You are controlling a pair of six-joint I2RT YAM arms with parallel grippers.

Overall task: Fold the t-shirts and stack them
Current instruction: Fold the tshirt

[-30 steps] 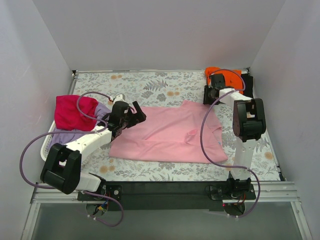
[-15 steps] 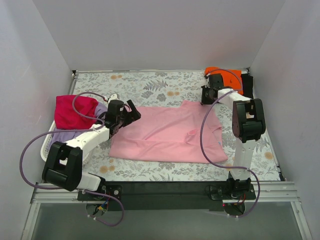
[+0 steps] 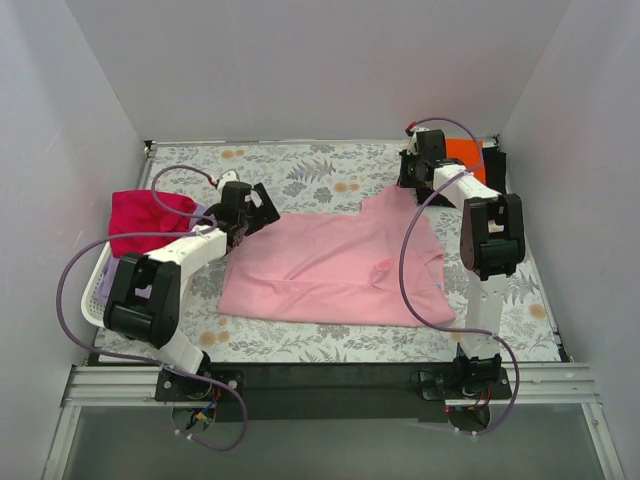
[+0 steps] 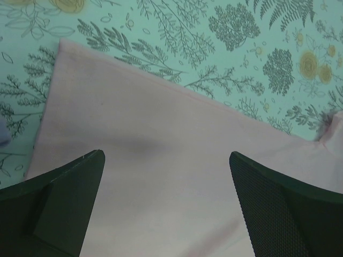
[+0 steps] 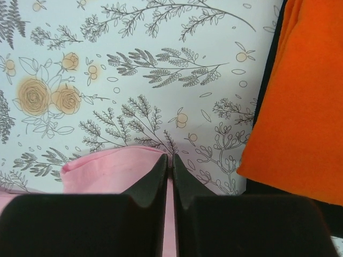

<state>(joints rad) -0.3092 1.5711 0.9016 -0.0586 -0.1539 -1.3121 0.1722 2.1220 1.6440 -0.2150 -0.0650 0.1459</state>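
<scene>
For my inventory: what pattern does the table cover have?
Table cover: grey leaves, yellow flowers; right wrist view.

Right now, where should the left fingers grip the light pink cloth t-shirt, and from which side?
Probably its far left corner, from above: the light pink cloth t-shirt lies flat on the floral table cover, that corner is bare, and the open left fingers hang close over it.

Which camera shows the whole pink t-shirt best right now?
Top external: the pink t-shirt shows almost whole there. Left wrist shows only one corner; right wrist only a small edge piece.
</scene>
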